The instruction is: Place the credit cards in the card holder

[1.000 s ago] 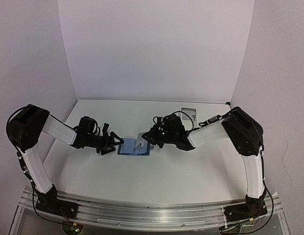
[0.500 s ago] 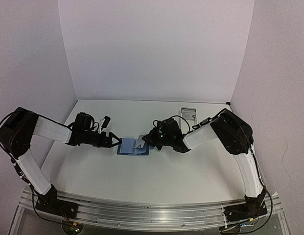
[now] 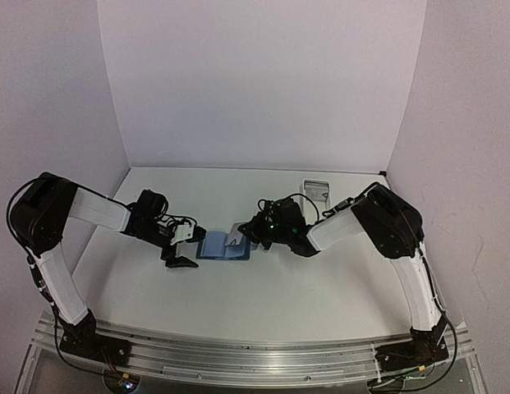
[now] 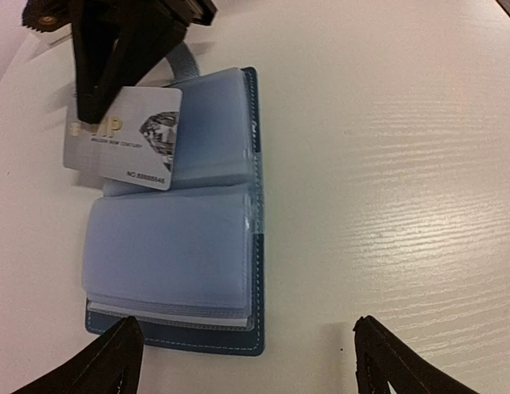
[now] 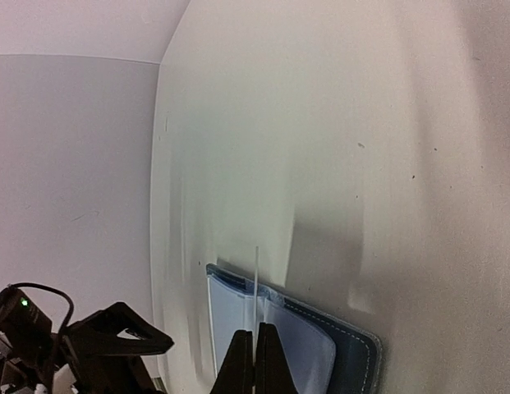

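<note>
Right gripper (image 5: 255, 361) was pinched shut on silver credit card (image 4: 127, 135), over one clear sleeve of the opened dark-blue folding card holder (image 4: 168, 271), flat on white table (image 3: 263, 287). Left gripper (image 3: 179, 248) stood wide open, empty, beside holder. Judgement: press holder down, feed card edge-first.

The left pincer (image 3: 187, 249) has rolled over since a second ago and its jaws stand wider, one finger now toward the near edge of the surface (image 3: 263, 287), just beside the card holder (image 3: 213, 247). The right arm's elbow (image 3: 388, 218) has shifted inward.
</note>
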